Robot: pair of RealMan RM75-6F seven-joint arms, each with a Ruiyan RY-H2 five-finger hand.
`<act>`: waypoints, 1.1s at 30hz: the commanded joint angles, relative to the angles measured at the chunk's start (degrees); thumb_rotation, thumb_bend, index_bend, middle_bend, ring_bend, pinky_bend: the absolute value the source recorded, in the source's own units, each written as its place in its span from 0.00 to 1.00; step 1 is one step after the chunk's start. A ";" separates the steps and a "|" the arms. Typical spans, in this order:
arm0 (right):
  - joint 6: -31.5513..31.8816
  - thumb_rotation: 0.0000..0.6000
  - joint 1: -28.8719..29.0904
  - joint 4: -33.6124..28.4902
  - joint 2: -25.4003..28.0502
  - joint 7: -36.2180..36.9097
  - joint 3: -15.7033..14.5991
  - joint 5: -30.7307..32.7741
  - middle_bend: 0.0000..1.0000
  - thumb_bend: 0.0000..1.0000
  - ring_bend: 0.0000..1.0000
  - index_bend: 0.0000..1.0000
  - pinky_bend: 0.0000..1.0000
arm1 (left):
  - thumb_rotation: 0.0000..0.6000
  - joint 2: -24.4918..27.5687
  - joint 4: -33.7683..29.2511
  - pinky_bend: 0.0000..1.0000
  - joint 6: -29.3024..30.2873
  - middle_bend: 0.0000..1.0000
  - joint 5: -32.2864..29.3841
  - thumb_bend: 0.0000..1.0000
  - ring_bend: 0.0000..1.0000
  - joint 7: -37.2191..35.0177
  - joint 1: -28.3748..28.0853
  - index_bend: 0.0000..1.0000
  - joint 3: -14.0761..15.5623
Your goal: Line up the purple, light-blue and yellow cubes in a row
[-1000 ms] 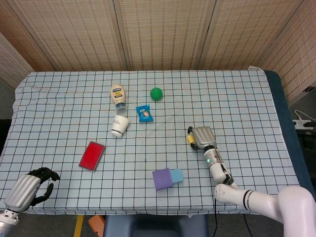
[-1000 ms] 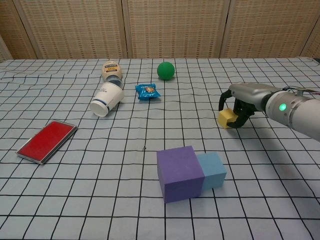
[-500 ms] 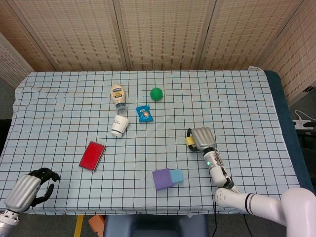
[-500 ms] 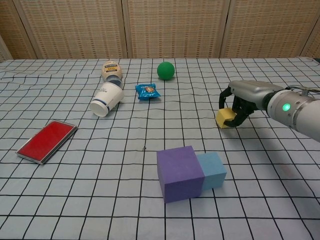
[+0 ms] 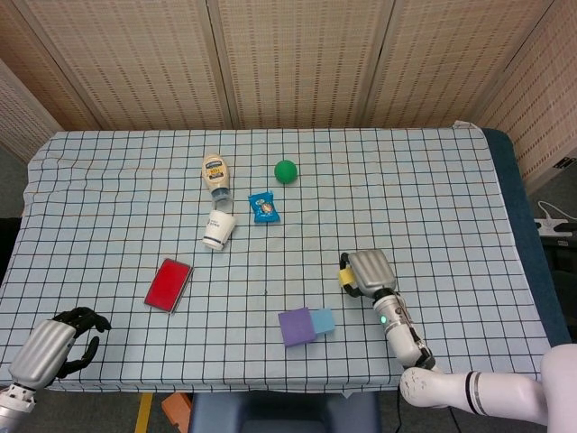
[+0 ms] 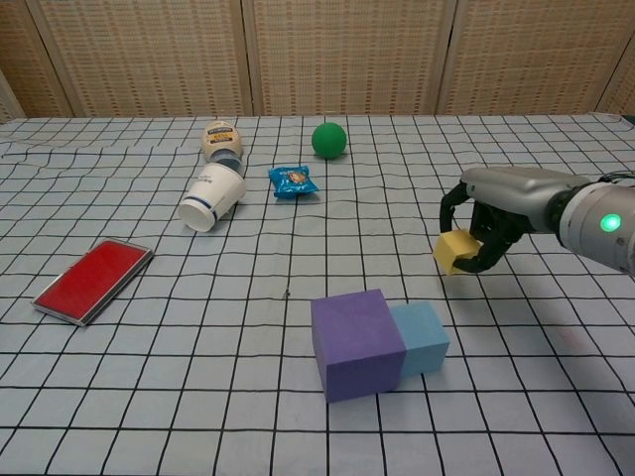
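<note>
The large purple cube (image 6: 357, 343) (image 5: 295, 327) sits near the table's front edge, with the smaller light-blue cube (image 6: 420, 337) (image 5: 323, 320) touching its right side. My right hand (image 6: 493, 218) (image 5: 367, 271) grips the small yellow cube (image 6: 455, 250) (image 5: 344, 277), held just above the cloth, behind and to the right of the light-blue cube. My left hand (image 5: 56, 344) hangs at the table's front left corner, fingers curled in and holding nothing; the chest view does not show it.
A red flat box (image 6: 93, 279) lies at the left. Further back are a tipped white cup (image 6: 211, 196), a mayonnaise bottle (image 6: 221, 138), a blue snack packet (image 6: 293, 181) and a green ball (image 6: 328, 140). The checked tablecloth (image 6: 149, 397) covers the table.
My right hand has carried the yellow cube toward the front of the table, closer to the light-blue cube. The left hand and the other objects have not moved.
</note>
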 commanded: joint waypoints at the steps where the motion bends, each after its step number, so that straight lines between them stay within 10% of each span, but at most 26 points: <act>1: 3.08 1.00 -1.08 -3.93 1.44 -1.94 -2.04 -0.84 0.94 0.29 0.83 0.61 0.92 | 1.00 0.03 -0.06 0.42 0.01 0.46 0.10 0.57 0.30 0.04 0.00 0.44 0.05; 33: 3.35 1.00 -3.18 -10.02 0.81 -1.83 -6.71 -4.30 0.94 0.29 0.84 0.61 0.92 | 1.00 0.21 -0.08 0.42 0.59 0.46 0.31 0.57 0.30 -0.45 0.13 0.44 0.05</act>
